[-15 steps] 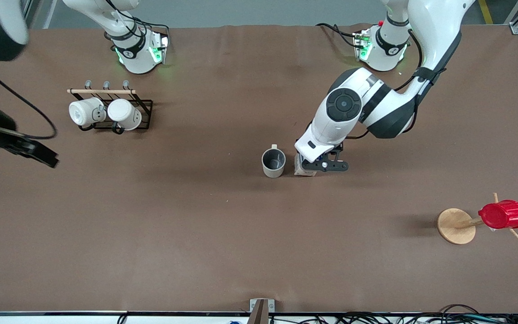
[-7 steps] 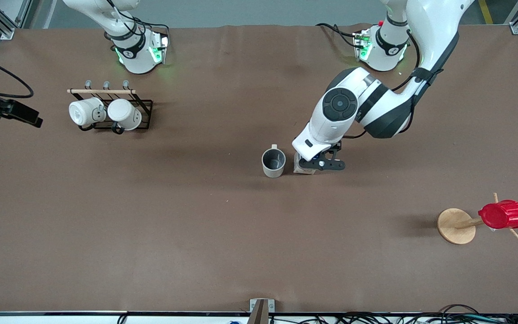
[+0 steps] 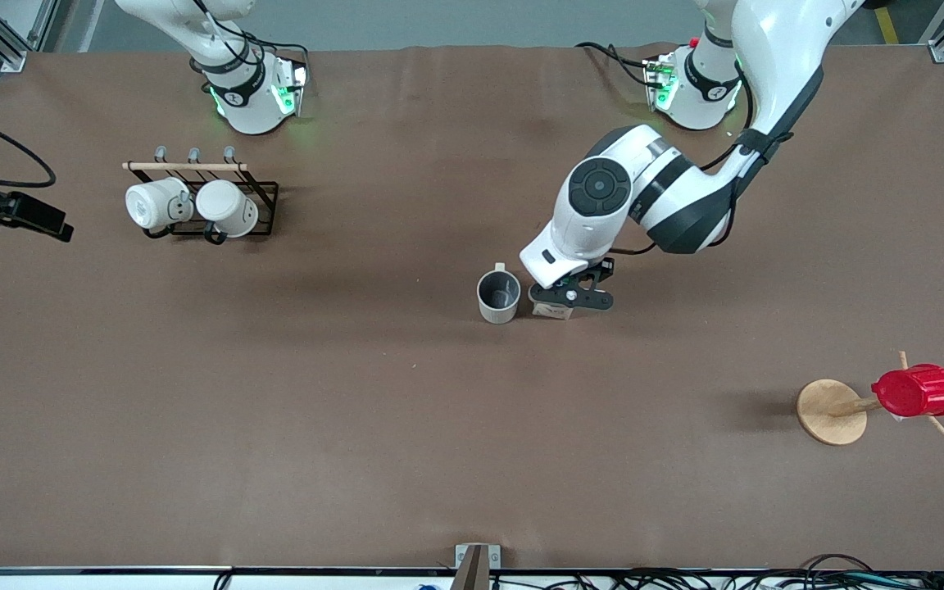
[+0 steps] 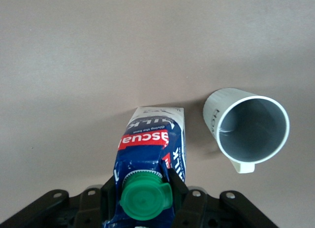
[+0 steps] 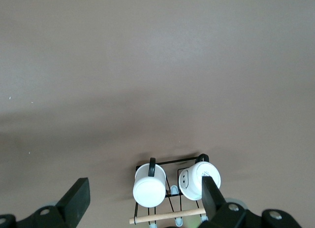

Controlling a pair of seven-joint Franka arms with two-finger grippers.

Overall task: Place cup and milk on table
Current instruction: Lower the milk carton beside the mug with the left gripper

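The milk [image 4: 150, 164] stands upright on the brown surface [image 3: 357, 410] near its middle, directly under the left gripper [image 3: 564, 297], whose fingers [image 4: 109, 198] press against the carton's gabled top on both sides just below the green cap [image 4: 145, 201]. The cup [image 3: 498, 297] sits upright just beside the carton, toward the right arm's end, apart from it.

In the front view the left arm hides most of the carton. The right gripper [image 5: 142, 201] hangs with fingers spread wide and empty, high over the rack [image 5: 170, 191] of white mugs [image 5: 149, 187].
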